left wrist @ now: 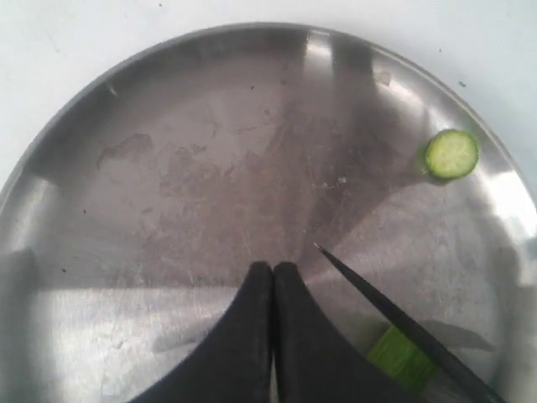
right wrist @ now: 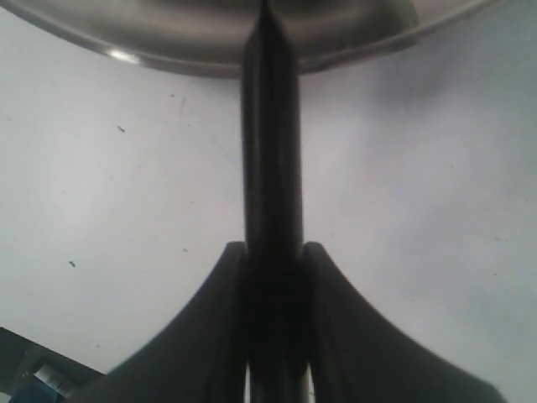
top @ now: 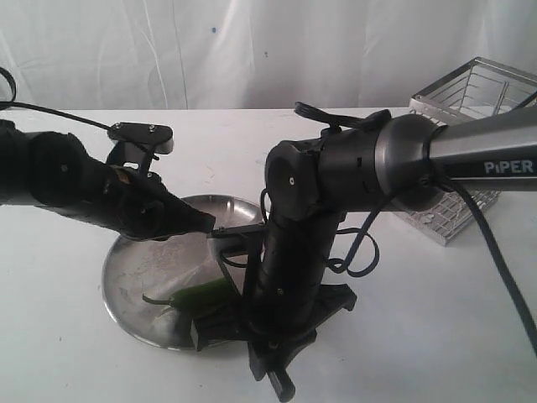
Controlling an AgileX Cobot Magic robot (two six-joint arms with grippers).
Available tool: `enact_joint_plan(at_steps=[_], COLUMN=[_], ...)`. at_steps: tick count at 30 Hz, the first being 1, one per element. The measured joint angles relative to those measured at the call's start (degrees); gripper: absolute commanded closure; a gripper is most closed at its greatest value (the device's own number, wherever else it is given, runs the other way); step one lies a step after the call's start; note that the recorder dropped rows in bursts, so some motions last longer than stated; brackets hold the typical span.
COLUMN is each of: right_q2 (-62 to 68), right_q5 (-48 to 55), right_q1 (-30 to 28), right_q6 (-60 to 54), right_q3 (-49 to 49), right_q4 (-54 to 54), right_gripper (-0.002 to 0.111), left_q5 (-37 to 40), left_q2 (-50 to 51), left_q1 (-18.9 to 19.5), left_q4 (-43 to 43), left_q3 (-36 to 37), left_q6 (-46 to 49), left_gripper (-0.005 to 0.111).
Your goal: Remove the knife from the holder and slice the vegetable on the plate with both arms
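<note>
Nearest the exterior camera, the right gripper (top: pixel 252 323) is hanging over the table just outside the near rim of the plate (top: pixel 126 277), its jaws clamped on the black handle of the knife (right wrist: pixel 272 168). In the right wrist view the handle is running straight out between the two fingers toward the plate edge.

In the left wrist view the knife blade (left wrist: pixel 403 323) is lying across the cut end of the chili pepper (left wrist: pixel 401 357), and one green slice (left wrist: pixel 451 154) is sitting apart near the far rim. The left gripper (left wrist: pixel 273 273) is hovering above the plate centre with its fingers pressed together and nothing between them. It is not touching the pepper, so the pepper is unrestrained.

Risks, as a judgement:
- The pepper is likely to roll or skid under blade pressure on the smooth steel, giving an uneven cut.
- The plate may slide on the table, since neither arm is pinning it.
- The two grippers are working close together and could collide.

The wire holder (top: pixel 470 151) is standing well apart at the right rear, with no knife visible in it. The table (top: pixel 436 319) is plain white, backed by a white curtain (top: pixel 252 50).
</note>
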Motion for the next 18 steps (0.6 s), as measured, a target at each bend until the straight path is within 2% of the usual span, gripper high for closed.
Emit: enact_joint_plan(at_steps=[3,5,6,7,9,11,12,14,15,18], right_q2=[0.0,0.0,0.0,0.0,0.0,0.0,0.0,0.0,0.0,0.0], right_q5=[-0.4,-0.7,-0.7,-0.7,-0.8,-0.8,-0.8,-0.9,-1.0,-1.0], right_q1=[0.0,0.0,0.0,0.0,0.0,0.0,0.0,0.0,0.0,0.0], right_q6=[0.0,0.3,0.4,0.4,0.4,0.4,0.4,0.4,0.4,0.4], right_q3=[0.0,0.0,0.0,0.0,0.0,0.0,0.0,0.0,0.0,0.0], right_q4=[0.0,0.3,0.5,0.7,0.6,0.7,0.7,0.9,0.9,0.9], right_gripper=[0.108,0.108,0.108,0.108,0.108,0.108,0.108,0.108,0.108,0.108], left_q5=[-6.9,-14.7,-20.6,-23.2,-27.9,-28.2,-27.6,-24.1,-20.1,-16.2], left_q2=[-0.1,-1.1,-2.0,-2.3,-3.2,-3.5,-3.8,-5.0,-6.0,-6.3], left_q1=[0.5,1.2,1.2,1.2,1.2,1.2,1.2,1.2,1.2,1.2], left_q4=[-2.2,-1.6,3.4,8.4,32.6,43.2,45.1,48.8,49.9,50.6], left_q3=[3.3,6.5,8.9,9.8,11.3,11.6,11.6,11.6,11.6,11.6], left_q6=[-2.8,-6.0,-7.1,-7.5,-11.1,-14.8,-14.8,-9.1,-2.6,2.9], left_gripper=[0.107,0.107,0.107,0.107,0.107,0.107,0.107,0.107,0.107,0.107])
